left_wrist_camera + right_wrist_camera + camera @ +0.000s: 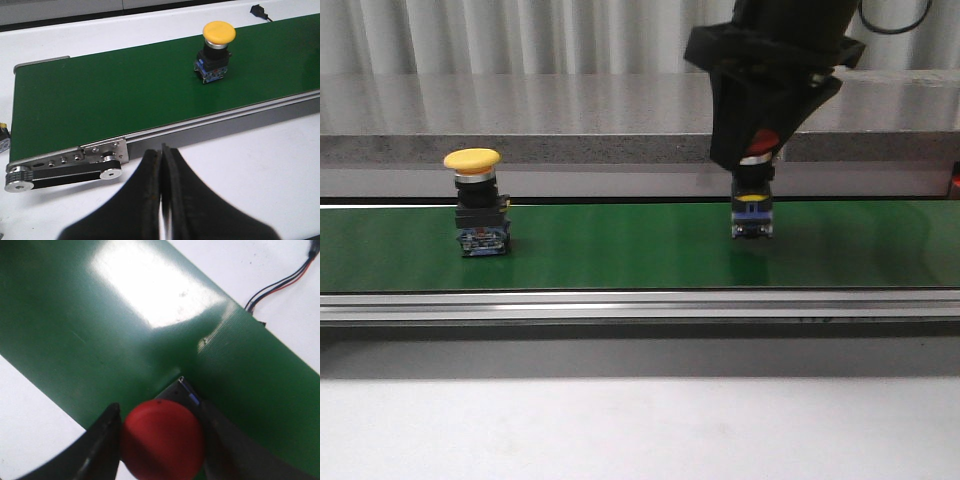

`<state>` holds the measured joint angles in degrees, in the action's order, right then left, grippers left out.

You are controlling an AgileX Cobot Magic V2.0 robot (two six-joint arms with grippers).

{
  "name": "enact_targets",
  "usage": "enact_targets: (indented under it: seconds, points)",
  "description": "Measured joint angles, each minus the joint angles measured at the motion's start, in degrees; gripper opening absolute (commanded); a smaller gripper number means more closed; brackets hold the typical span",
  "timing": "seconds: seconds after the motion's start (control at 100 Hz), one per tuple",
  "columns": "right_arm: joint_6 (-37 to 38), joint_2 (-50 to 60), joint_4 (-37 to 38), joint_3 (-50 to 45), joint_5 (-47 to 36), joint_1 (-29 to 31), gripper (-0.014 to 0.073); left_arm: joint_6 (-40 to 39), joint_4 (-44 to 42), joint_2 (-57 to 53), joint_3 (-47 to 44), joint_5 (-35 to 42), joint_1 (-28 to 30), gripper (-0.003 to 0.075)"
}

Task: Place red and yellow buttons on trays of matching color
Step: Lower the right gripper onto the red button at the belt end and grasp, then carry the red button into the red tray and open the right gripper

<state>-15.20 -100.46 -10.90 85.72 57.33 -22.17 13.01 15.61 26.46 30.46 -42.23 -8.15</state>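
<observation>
With the right tool (757, 150) closed around the red button (161, 440) just above the green belt (620, 245), and the left tool (162, 200) shut empty, lift straight up, grip firm.

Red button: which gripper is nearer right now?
Right. The right gripper straddles the red button, a finger on each side of its cap, just above the green belt. The left gripper sits shut off the belt's near edge, the red button out of its view.
</observation>
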Motion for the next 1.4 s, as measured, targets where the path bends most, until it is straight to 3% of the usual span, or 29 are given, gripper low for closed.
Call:
enact_targets:
  seconds: [0.18, 0.65, 0.93, 1.09, 1.4]
  points:
    - [0.73, 4.2, -0.13, 0.0, -0.35, 5.9, 0.0214, 0.0, 0.0, 0.0, 0.0, 0.0, 0.0, -0.002]
    - [3.07, 9.12, -0.13, 0.0, -0.17, 32.78, 0.0214, 0.0, 0.0, 0.0, 0.0, 0.0, 0.0, -0.002]
    - [7.99, 9.12, -0.01, -0.12, -2.84, 45.57, 0.0214, 0.0, 0.0, 0.0, 0.0, 0.0, 0.0, -0.002]
    - [10.36, 8.01, 0.1, -1.52, -4.98, 49.14, 0.0214, 0.0, 0.0, 0.0, 0.0, 0.0, 0.0, -0.002]
    - [11.53, 1.43, -0.1, -4.0, -9.51, 49.41, 0.0214, 0.0, 0.0, 0.0, 0.0, 0.0, 0.0, -0.002]
